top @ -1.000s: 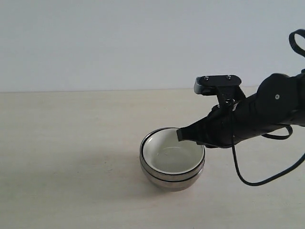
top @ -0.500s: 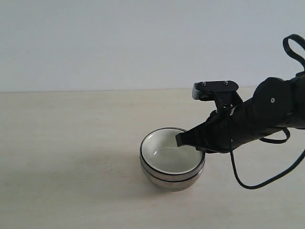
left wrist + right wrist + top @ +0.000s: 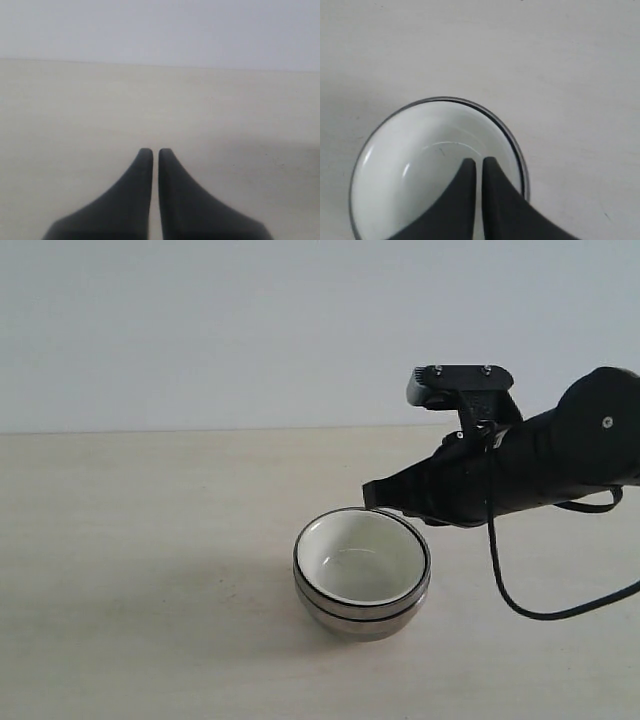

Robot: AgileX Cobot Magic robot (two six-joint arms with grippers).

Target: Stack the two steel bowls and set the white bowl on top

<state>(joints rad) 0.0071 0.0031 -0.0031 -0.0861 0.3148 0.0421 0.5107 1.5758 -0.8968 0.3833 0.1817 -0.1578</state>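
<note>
Since one second ago my right tool [image 3: 370, 496] has risen from rim level at the far-right edge of the bowl stack to a position above that edge and clear of it; the stack itself has not shifted. Finding one: the two round shiny steel bowls [image 3: 361, 618] sit nested one inside the other on the pale beige bench [image 3: 140, 550], a little right of centre in the exterior view, their sides showing as two bright bands parted by a dark line. Finding two: the small cream-white glossy bowl [image 3: 362, 558] rests upright inside the upper steel bowl, its rim about level with the steel rim around it. Finding three: in the right wrist view the white bowl [image 3: 415, 170] lies beneath the tips of my right tool [image 3: 479, 161], with the steel bowls [image 3: 516, 145] showing only as a thin bright ring around it. Finding four: my right tool is clenched, its dark fingers pressed together with a hairline slit between them, gripping nothing and touching neither bowl. Finding five: my left tool [image 3: 150, 151] is likewise clenched on nothing, its fingers a narrow slit apart, above bare bench; the exterior view does not show it. A black cable [image 3: 520, 595] hangs in a loop from the right arm.
</note>
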